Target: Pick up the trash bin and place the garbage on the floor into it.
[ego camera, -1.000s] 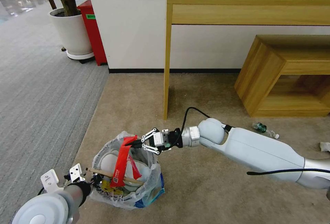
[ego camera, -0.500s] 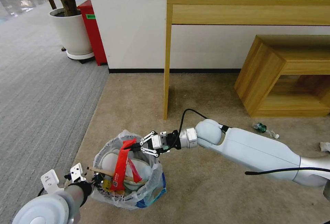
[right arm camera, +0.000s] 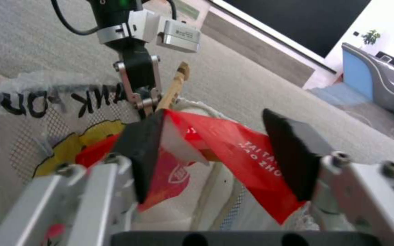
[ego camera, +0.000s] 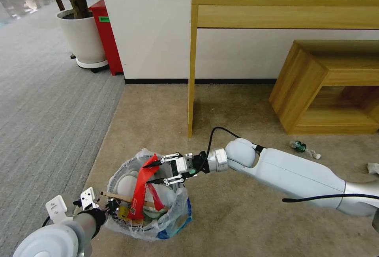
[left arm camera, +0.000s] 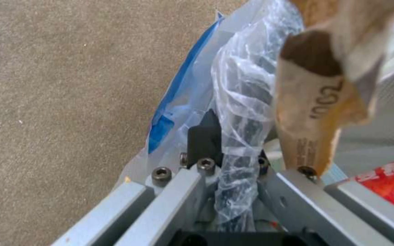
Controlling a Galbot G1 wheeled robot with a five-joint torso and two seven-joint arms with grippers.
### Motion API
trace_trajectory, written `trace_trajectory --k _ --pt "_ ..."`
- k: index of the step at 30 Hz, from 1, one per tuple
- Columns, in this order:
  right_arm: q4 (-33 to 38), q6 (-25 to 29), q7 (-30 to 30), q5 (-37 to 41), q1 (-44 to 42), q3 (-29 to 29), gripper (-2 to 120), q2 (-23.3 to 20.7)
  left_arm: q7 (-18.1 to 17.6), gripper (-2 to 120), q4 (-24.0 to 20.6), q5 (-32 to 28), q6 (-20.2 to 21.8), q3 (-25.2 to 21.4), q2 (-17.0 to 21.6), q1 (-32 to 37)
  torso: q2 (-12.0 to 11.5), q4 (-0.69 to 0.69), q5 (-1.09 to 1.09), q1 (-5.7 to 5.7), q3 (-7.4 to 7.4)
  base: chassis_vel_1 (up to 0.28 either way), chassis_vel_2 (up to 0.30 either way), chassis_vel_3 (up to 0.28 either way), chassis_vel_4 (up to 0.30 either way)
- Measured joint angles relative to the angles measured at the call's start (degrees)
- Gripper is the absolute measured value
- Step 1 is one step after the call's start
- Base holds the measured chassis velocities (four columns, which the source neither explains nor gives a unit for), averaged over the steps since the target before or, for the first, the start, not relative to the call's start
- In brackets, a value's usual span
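One right gripper (ego camera: 152, 172) gapes around one red wrapper (ego camera: 139, 194); left gripper (left arm camera: 224, 160) apparently pinches the trash bin (ego camera: 173, 213) (one).

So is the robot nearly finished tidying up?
Partly. The trash bin, gripped by the left gripper, holds slippers and a stick. The right gripper, jaws open, is dropping the red wrapper in. A small bottle and tissue remain on the floor.
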Motion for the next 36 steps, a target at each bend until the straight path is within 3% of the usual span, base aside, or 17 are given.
trace_trajectory --k 12,29,36 --pt "0.87 0.17 -0.67 0.39 -0.48 1.71 99 -0.49 0.03 0 1.58 0.02 0.00 -0.31 0.24 -0.81 0.00 0.00 0.00 0.00 0.00 0.000 0.000 0.000 0.000" --pt "2.86 -0.26 0.72 2.23 -2.85 8.24 100 -1.77 0.10 0 4.14 0.45 0.00 -0.31 0.16 -2.31 0.00 0.00 0.00 0.00 0.00 0.000 0.000 0.000 0.000" --pt "2.98 -1.89 6.07 3.99 -6.75 16.40 100 -1.81 0.58 0 4.02 1.55 0.01 -0.54 -0.28 -1.96 0.00 0.01 0.00 0.00 0.00 0.000 0.000 0.000 0.000"
